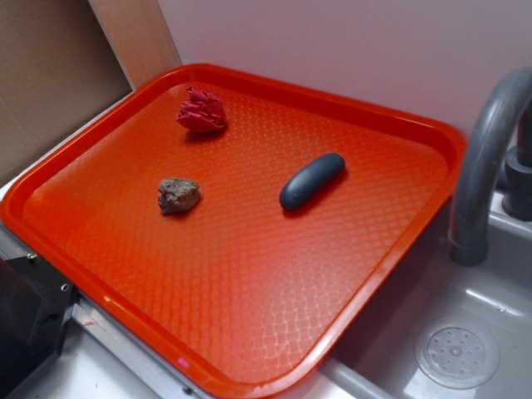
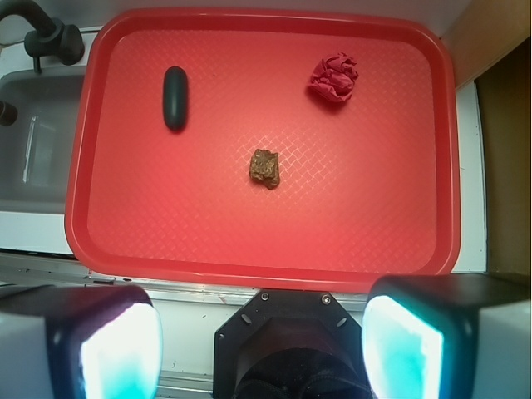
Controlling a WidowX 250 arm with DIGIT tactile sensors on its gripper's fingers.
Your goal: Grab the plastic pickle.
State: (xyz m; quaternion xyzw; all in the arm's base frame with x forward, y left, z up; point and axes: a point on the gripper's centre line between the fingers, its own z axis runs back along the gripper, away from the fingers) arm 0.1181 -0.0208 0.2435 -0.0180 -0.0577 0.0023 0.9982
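In the wrist view you see the claw [image 2: 262,341] at the bottom of the frame, nearest to the camera. Its two fingers [image 2: 108,349] stand far apart, one at the lower left and one at the lower right, with the black mount between them. The claw is released: it holds nothing and touches nothing, and it hangs in front of the near rim of the red tray [image 2: 266,270].

Going farther into the tray, you first meet the lumpy grey-brown chunk [image 2: 265,167], near the middle of the frame. Beyond it, in the upper left, lies the plastic pickle [image 2: 174,97], dark blue-grey and smooth, with rounded ends, lying flat on the tray floor and well apart from the chunk. In the upper right lies the wrinkly red wad [image 2: 333,77], near the far rim.

At the far left of the wrist view you see a grey sink [image 2: 33,150] beside the tray, with a dark faucet [image 2: 41,29] above it.
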